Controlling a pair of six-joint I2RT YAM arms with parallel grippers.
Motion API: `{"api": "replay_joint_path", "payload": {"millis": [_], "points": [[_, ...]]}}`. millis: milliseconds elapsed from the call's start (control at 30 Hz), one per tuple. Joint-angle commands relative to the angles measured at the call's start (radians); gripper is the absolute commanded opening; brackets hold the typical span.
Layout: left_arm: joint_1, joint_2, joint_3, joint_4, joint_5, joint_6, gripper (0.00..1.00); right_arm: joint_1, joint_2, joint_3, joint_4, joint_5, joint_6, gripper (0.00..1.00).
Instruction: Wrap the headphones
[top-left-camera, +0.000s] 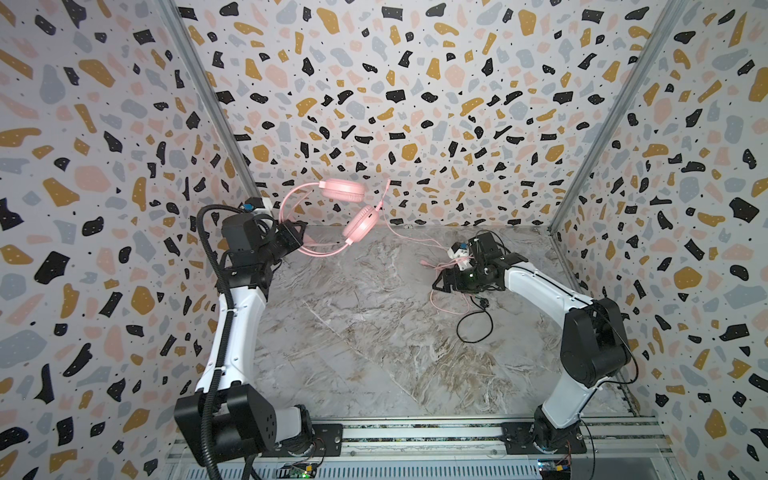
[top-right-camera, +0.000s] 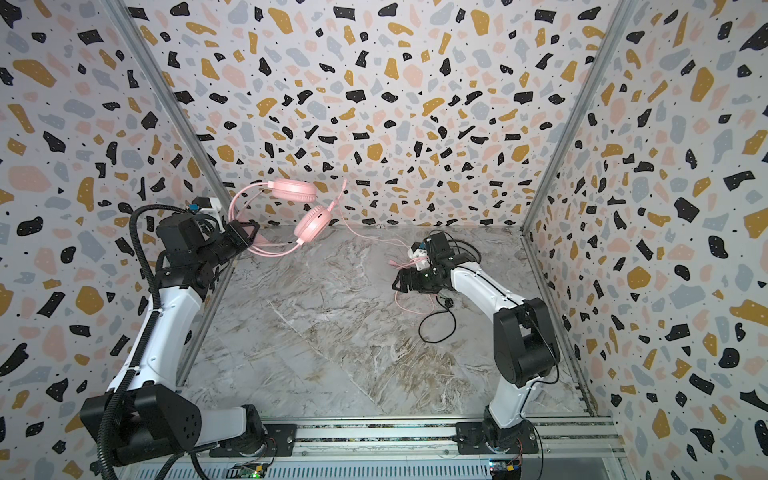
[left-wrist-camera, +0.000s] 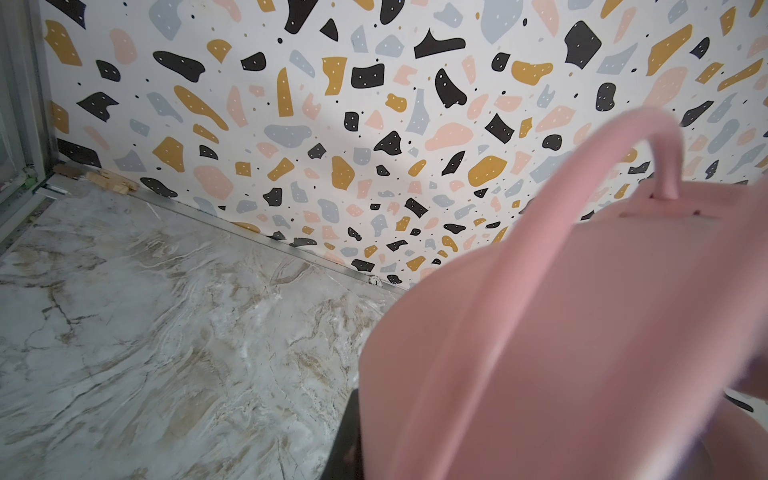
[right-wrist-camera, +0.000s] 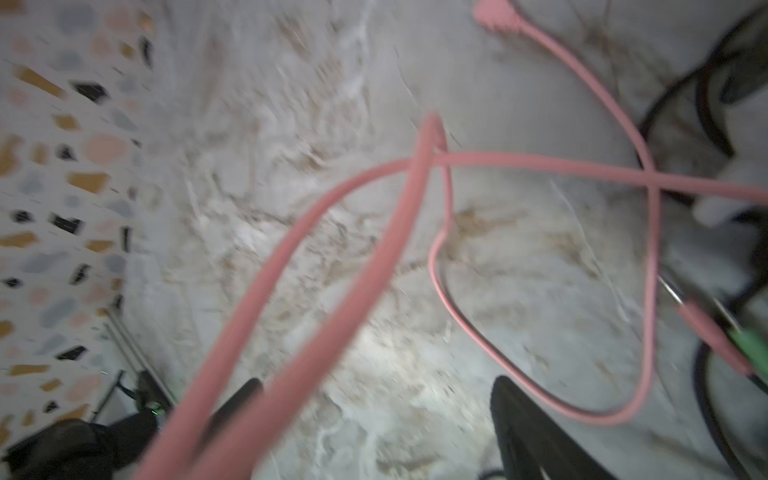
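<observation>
The pink headphones (top-left-camera: 360, 224) (top-right-camera: 312, 224) hang in the air at the back left, ear cups dangling before the rear wall. My left gripper (top-left-camera: 301, 245) (top-right-camera: 251, 245) is shut on their headband (left-wrist-camera: 540, 332), which hides all but one dark finger (left-wrist-camera: 348, 436). Their pink cord (top-left-camera: 399, 232) (top-right-camera: 365, 235) runs down to the table and loops by my right gripper (top-left-camera: 438, 282) (top-right-camera: 398, 282). That gripper (right-wrist-camera: 378, 399) is open low over the table, with blurred cord strands (right-wrist-camera: 332, 291) crossing in front of one finger. The white headphones are hidden beneath the right arm.
A black cord (top-left-camera: 473, 328) (top-right-camera: 434, 328) loops on the marble table (top-left-camera: 374, 353) beside the right arm. Pink and green plugs (right-wrist-camera: 731, 345) lie among black cords (right-wrist-camera: 706, 104). Patterned walls close in the back and both sides.
</observation>
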Motion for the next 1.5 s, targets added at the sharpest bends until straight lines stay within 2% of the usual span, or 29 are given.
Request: {"api": "replay_joint_path", "payload": {"millis": [0, 67, 100, 200, 300, 333, 433, 567, 767, 933, 1100, 1200, 1300, 1467], "points": [[0.000, -0.018, 0.017, 0.113, 0.005, -0.017, 0.00, 0.051, -0.025, 0.069, -0.377, 0.110, -0.168, 0.87], [0.000, -0.012, 0.006, 0.126, 0.007, -0.023, 0.00, 0.075, -0.064, 0.068, -0.407, -0.045, -0.196, 0.87], [0.000, -0.008, 0.006, 0.127, 0.009, -0.021, 0.00, 0.099, -0.093, 0.061, -0.420, -0.068, -0.198, 0.86], [0.000, -0.007, -0.001, 0.132, 0.004, -0.014, 0.00, 0.150, -0.122, -0.013, -0.484, -0.002, -0.206, 0.86], [0.000, -0.009, -0.019, 0.157, 0.004, -0.026, 0.00, 0.129, -0.118, -0.178, -0.478, 0.126, -0.186, 0.86], [-0.001, -0.010, -0.024, 0.167, 0.007, -0.031, 0.00, 0.121, -0.119, -0.202, -0.470, 0.132, -0.178, 0.86], [0.000, -0.008, -0.036, 0.174, 0.014, -0.033, 0.00, 0.132, -0.103, -0.153, -0.502, 0.181, -0.150, 0.86], [-0.002, -0.012, -0.058, 0.196, 0.027, -0.046, 0.00, 0.140, 0.006, -0.016, -0.573, 0.252, -0.160, 0.86], [-0.001, -0.041, -0.074, 0.175, 0.021, -0.019, 0.00, 0.239, 0.151, 0.130, -0.650, 0.238, -0.178, 0.86], [-0.001, -0.034, -0.073, 0.170, 0.006, -0.008, 0.00, 0.301, 0.209, 0.098, -0.675, 0.252, -0.157, 0.86], [0.027, 0.039, -0.008, 0.183, -0.012, -0.021, 0.00, 0.308, 0.173, 0.015, -0.681, 0.280, -0.133, 0.86], [0.070, 0.096, 0.049, 0.250, -0.014, -0.094, 0.00, 0.309, 0.137, -0.004, -0.683, 0.266, -0.127, 0.85], [0.076, 0.123, 0.096, 0.287, 0.004, -0.135, 0.00, 0.308, 0.095, 0.008, -0.682, 0.251, -0.132, 0.84], [0.102, 0.131, 0.113, 0.247, -0.009, -0.100, 0.00, 0.306, 0.054, -0.088, -0.660, 0.207, -0.136, 0.84]]}}
